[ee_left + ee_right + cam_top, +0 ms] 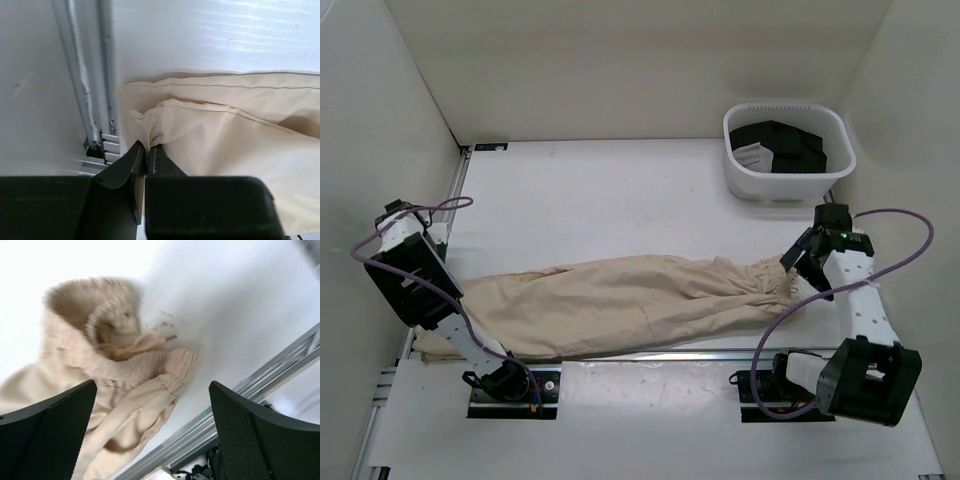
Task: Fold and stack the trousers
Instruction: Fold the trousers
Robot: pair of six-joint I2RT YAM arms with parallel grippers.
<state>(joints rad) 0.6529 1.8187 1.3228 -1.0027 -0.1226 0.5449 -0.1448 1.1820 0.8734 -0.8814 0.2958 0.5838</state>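
The beige trousers [620,300] lie stretched across the table's near part, legs toward the left, gathered waistband with drawstring at the right. My left gripper [146,150] is shut on the leg-end fabric [210,125] at the left table edge; in the top view it is hidden under the left arm. My right gripper [798,262] hovers open just above the waistband [145,370], its fingers [55,425] spread wide on either side of the bunched cloth, holding nothing.
A white basket [788,185] with black clothing and a white patch stands at the back right. A metal rail [650,355] runs along the near table edge, also in the right wrist view [240,390]. White walls enclose the table.
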